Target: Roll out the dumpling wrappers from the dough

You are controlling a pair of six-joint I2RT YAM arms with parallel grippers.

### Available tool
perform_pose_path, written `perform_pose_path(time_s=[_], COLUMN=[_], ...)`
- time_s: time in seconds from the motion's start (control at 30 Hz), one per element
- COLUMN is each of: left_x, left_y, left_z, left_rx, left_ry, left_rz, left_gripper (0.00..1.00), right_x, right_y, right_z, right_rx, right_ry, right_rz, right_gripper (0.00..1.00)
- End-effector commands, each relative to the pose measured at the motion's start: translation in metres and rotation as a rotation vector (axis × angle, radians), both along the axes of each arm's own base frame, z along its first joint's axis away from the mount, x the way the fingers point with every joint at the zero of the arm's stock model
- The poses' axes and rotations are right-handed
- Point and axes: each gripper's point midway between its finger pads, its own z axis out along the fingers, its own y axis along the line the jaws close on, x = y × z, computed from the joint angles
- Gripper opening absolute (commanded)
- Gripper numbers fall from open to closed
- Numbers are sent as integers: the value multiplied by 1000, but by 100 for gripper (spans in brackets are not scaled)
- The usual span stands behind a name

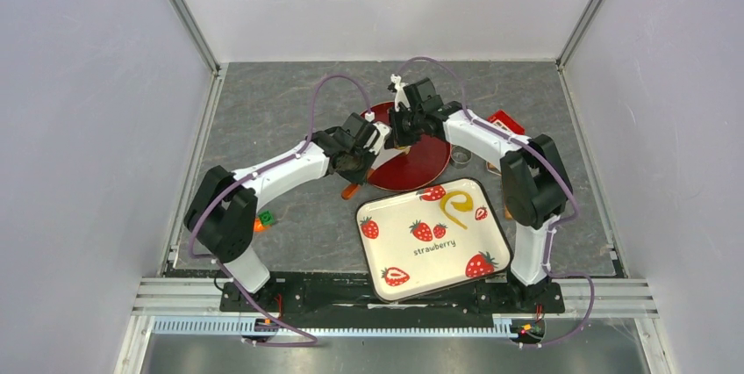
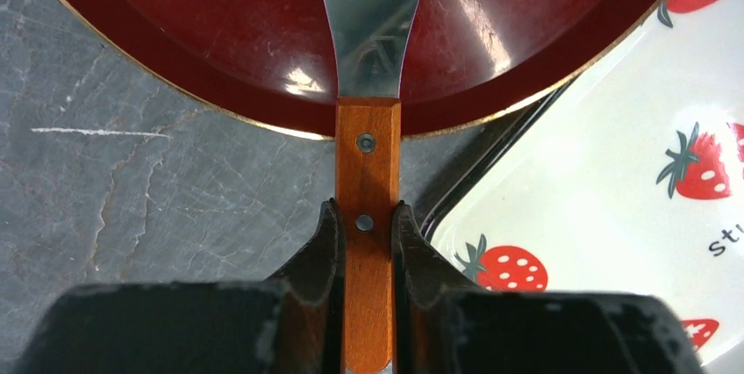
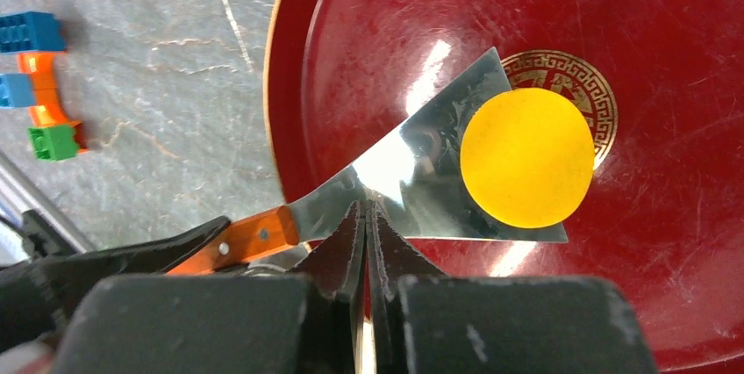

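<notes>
With left end effector (image 2: 367,216) pinches orange-handled steel spatula (image 2: 368,150), right end effector (image 3: 366,216) pressed together. Carries flat yellow dumpling wrapper (image 3: 526,157) on blade over round red plate (image 3: 667,67).

A lab test cell: plain white panels (image 1: 79,84) enclose a grey slab tabletop (image 1: 263,111).

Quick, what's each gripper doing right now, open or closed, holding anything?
Left gripper: closed on the spatula, by its wooden handle.
Right gripper: closed, holding nothing.
</notes>
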Motion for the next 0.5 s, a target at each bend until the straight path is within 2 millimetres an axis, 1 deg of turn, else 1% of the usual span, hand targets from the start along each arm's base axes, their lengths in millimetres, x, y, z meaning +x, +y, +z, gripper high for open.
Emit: perform_pose_path(time_s=[0.0,0.23,0.47], left_x=[22,25,28], left_y=[-17,-12,-8], left_z=[21,17,15], left_rx=[-48,15,47], left_ry=[-73,-84,-102], left_rz=[31,33,38], left_gripper=[2,2,2], right_x=[23,41,45], right_y=[3,0,-5], right_z=[-2,-25,-47], right_rx=[-25,-89,-146], right_ry=[-54,-53,-40], right_rz=[-27,-61,-77], right_gripper=[0,0,0])
